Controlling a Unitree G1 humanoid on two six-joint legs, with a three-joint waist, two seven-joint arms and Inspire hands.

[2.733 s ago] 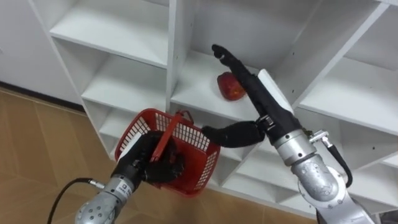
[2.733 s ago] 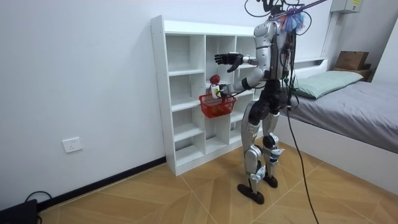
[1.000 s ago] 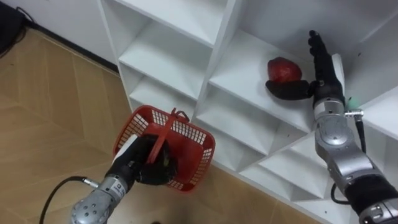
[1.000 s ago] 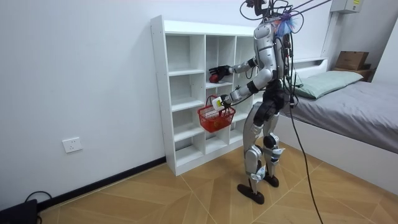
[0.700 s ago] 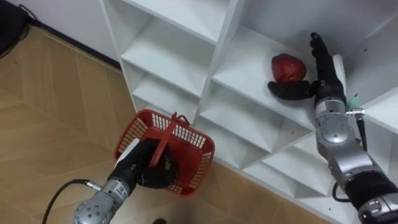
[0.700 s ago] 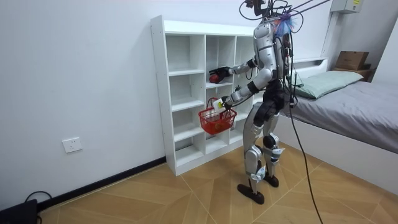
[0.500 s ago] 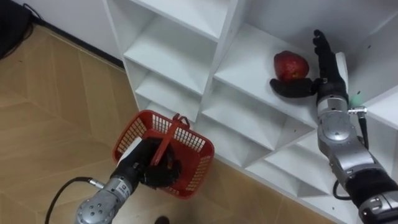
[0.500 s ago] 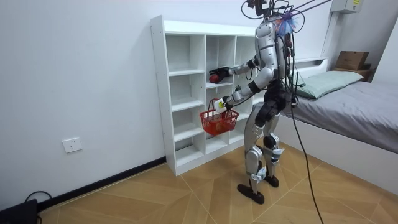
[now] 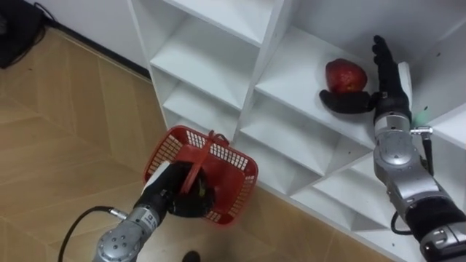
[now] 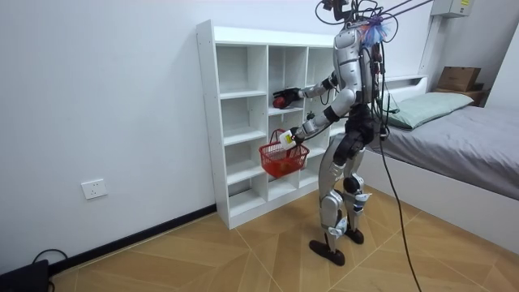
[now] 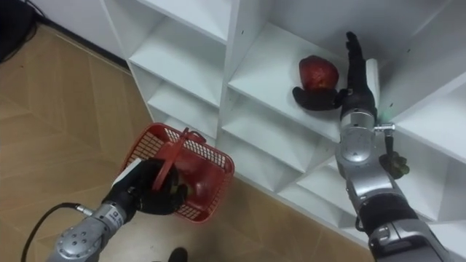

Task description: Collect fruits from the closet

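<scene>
Left eye view: red fruit (image 9: 345,75) sits in a cubby of the white shelf unit (image 9: 211,62), right hand (image 9: 386,91) right beside it, fingers straight, thumb hooked in front. Left hand (image 9: 177,195) is curled round the red basket (image 9: 233,169)'s handle, lower down. Room view: robot stands facing the shelf unit.

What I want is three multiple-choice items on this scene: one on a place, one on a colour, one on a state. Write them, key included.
1. The fruit by the right hand lies:
A on the floor
B on a closet shelf
C on the bed

2. The basket is:
A blue
B red
C white

3. The left hand is:
A open and empty
B flat on a shelf
C shut on the basket's handle

Key:
1. B, it rests on the white shelf beside the open hand.
2. B, its mesh walls are red.
3. C, the hand is curled round the handle.
</scene>
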